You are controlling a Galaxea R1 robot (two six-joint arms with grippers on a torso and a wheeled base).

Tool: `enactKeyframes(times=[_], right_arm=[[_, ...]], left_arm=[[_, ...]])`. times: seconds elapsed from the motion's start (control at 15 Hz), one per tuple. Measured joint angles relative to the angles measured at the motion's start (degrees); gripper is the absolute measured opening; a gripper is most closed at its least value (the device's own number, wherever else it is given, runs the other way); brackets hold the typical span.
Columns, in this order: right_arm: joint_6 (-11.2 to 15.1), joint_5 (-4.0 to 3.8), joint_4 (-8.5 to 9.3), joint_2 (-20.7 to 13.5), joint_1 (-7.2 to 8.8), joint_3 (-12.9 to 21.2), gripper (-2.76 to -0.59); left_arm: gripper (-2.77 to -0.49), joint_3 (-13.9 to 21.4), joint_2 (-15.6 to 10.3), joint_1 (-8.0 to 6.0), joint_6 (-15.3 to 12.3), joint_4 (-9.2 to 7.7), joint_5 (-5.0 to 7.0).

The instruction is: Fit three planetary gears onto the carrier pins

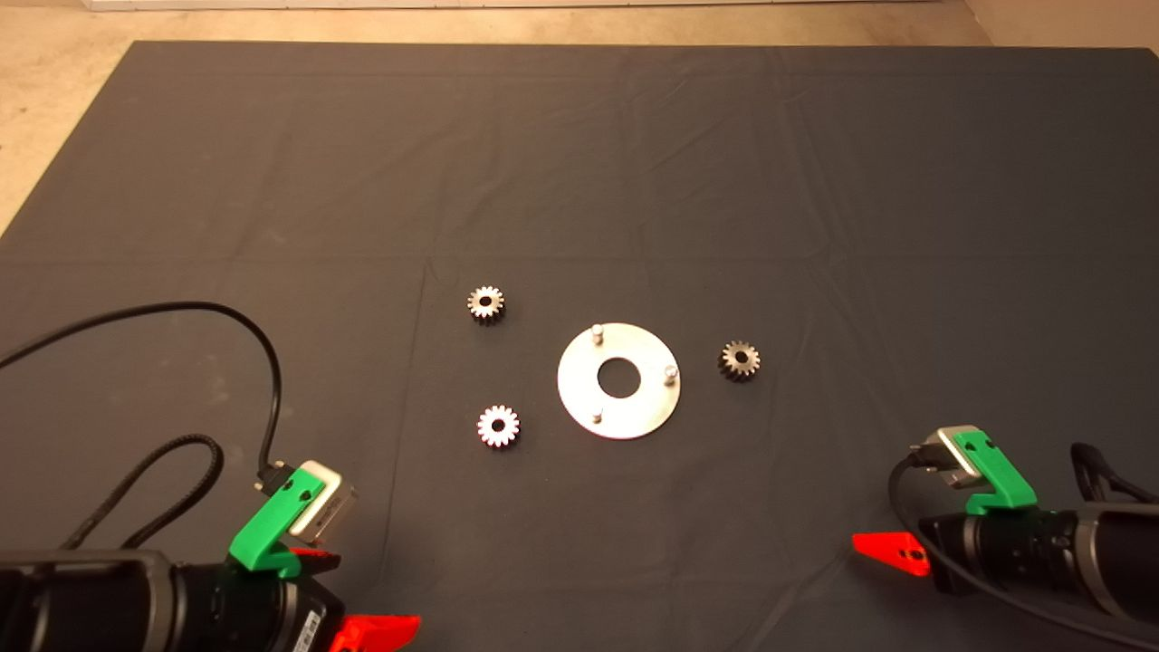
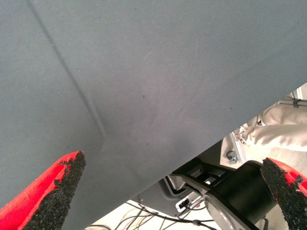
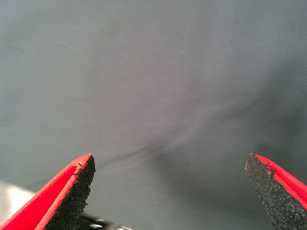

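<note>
The round metal disc (image 1: 618,418) is lying flat near the middle of the dark mat (image 1: 579,163), shining under the light, with its central hole showing the mat beneath; the three carrier pins are standing upright on it, one at the far edge (image 1: 597,331), one at the right edge (image 1: 670,372) and one at the near edge (image 1: 597,417), and all three are standing bare. The three planetary gears are lying flat on the mat around the disc, none touching it; one gear (image 1: 486,304) is sitting to the disc's far left, a second gear (image 1: 499,426) is sitting to its near left, and the third gear (image 1: 740,360) is lying just beside the disc's right edge, looking darker than the other two.

Both arms are waiting well apart from all this; the left gripper (image 1: 367,598) is resting at the lower left corner of the head view, with a black cable (image 1: 226,317) looping away from its wrist camera across the mat, and the two left-hand gears are lying beyond it, toward the middle. In the left wrist view its red fingers (image 2: 48,191) are standing wide apart with nothing between them, above bare mat and the mat's edge. The right gripper (image 1: 892,552) is sitting at the lower right, the third gear lying beyond it; its fingers (image 3: 62,196) are likewise spread wide over bare mat, gripping nothing.
</note>
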Motion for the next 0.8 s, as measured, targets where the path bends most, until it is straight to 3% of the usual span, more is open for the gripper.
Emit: enactKeyframes(times=[0.07,0.13,0.2,0.4,0.53,0.67,0.8], right_arm=[[-0.2,4.01,0.0,-2.2,0.03,0.0,-1.0],[-0.5,6.73,-0.13,-4.2,0.04,0.0,-1.0],[-0.6,8.14,-0.16,-6.1,0.02,0.0,-1.0],[-1.4,8.7,-0.16,-6.7,-0.04,0.0,-1.0],[-1.5,9.51,-0.16,-5.9,0.02,0.0,-1.0],[-1.5,9.18,-0.13,-5.7,0.33,0.0,-1.0],[-1.5,8.83,-0.13,-4.4,2.92,0.0,-1.0]], left_arm=[[-0.62,0.0,-0.1,0.01,0.0,0.05,0.0],[-0.62,0.0,-0.2,0.0,0.0,0.08,0.0],[-0.62,0.0,-0.1,0.01,0.0,0.11,-0.15],[-0.62,0.0,0.2,0.0,0.0,0.19,-1.96],[-0.62,0.0,0.1,0.01,0.0,0.19,-1.85],[-0.62,0.0,0.4,0.0,-0.1,0.2,-1.88],[-0.62,0.0,1.7,0.0,-0.1,0.2,-1.88]])
